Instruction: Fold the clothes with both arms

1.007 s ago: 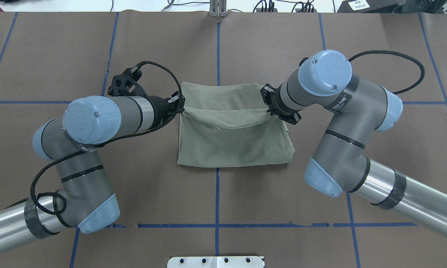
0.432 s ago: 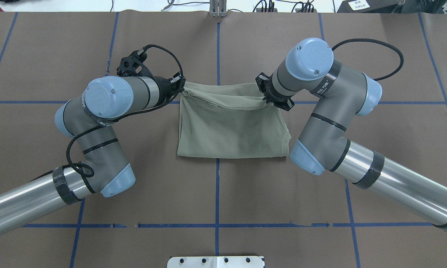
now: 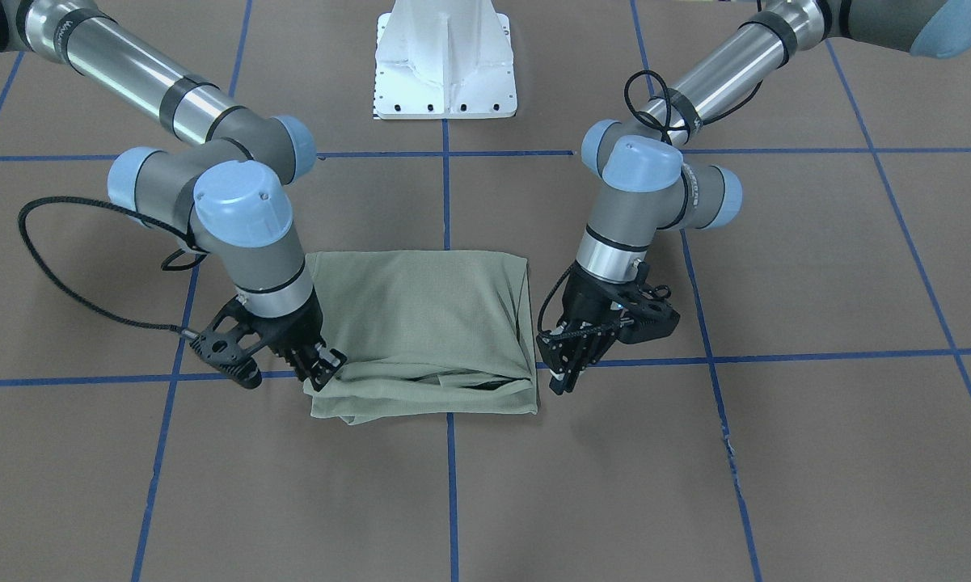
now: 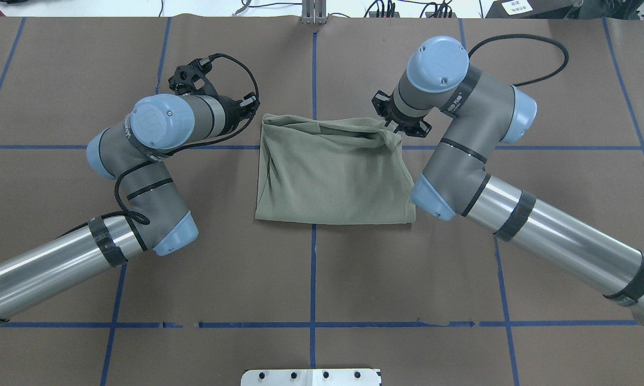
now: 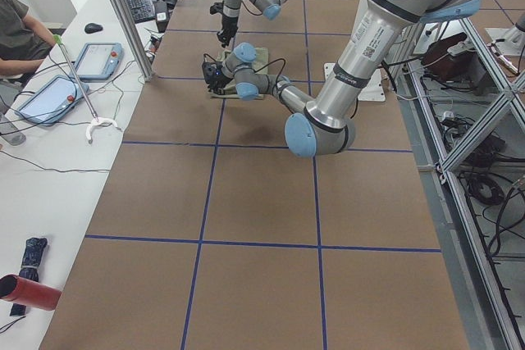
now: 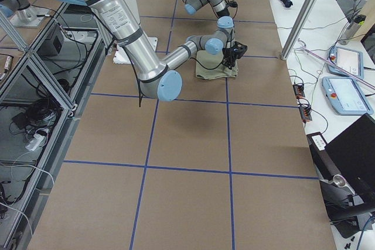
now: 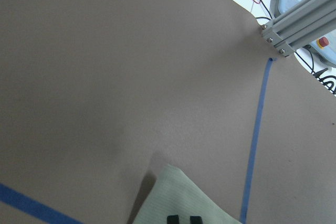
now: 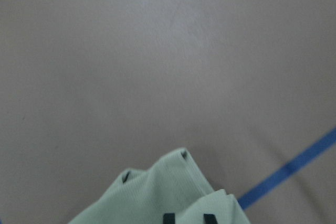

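Note:
The sage-green clothes [image 4: 332, 177] lie folded in a rough rectangle on the brown table, also seen from the front [image 3: 420, 323]. My left gripper [image 4: 254, 107] hangs at the far left corner of the fold, just off the fabric's edge in the front view [image 3: 562, 380]. Its wrist view shows the fingertips slightly parted above the cloth corner [image 7: 178, 198]. My right gripper [image 4: 397, 127] sits at the bunched far right corner, touching it [image 3: 323, 368]. Its fingertips stand apart over rumpled fabric [image 8: 163, 192].
The white pedestal base [image 3: 445, 61] stands at the robot's side of the table. Blue tape lines [image 4: 313, 268] cross the brown cover. Past the far edge are an aluminium post [image 5: 123, 14], tablets [image 5: 98, 59] and a seated person [image 5: 16, 34].
Both grippers carried the lifted edge of the clothes away from the robot to the far edge. The upper layer now lies down on the lower one, and the left gripper is off the fabric.

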Tool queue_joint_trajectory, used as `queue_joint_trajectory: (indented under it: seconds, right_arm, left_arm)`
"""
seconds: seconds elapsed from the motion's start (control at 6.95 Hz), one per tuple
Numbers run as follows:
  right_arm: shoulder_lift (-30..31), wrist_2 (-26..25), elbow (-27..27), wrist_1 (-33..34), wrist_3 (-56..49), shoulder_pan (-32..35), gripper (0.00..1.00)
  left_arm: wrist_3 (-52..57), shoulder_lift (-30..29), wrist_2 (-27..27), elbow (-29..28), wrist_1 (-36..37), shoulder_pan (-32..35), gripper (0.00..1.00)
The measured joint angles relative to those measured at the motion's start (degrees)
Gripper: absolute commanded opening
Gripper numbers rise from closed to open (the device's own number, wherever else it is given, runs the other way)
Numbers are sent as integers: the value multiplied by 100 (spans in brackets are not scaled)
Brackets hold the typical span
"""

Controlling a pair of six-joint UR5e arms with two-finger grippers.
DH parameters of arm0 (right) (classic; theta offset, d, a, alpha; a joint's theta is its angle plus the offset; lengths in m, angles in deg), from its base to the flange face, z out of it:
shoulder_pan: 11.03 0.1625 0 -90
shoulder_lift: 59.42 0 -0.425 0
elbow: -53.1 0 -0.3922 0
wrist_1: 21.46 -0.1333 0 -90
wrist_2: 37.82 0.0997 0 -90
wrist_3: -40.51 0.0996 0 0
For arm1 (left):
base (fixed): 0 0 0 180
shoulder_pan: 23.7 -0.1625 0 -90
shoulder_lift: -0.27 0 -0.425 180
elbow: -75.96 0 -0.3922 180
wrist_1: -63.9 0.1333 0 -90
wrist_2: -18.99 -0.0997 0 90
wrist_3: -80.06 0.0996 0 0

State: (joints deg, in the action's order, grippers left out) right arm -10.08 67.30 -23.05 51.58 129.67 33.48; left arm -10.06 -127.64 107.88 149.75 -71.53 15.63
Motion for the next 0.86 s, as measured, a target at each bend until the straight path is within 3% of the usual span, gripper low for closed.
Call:
queue_joint_trajectory:
  seconds: [0.14, 0.43, 0.86]
  right_arm:
    - [-25, -2, 369, -343, -804, 293, 100]
    - [188, 173, 569, -581, -1791, 757, 100]
    - [769, 1571, 481, -567, -3276, 1831, 100]
  left_arm:
    - [341, -47, 2, -155, -81, 156, 46]
    - [840, -38, 229, -214, -128, 418, 46]
    - [2714, 629, 2171, 253, -64, 1450, 46]
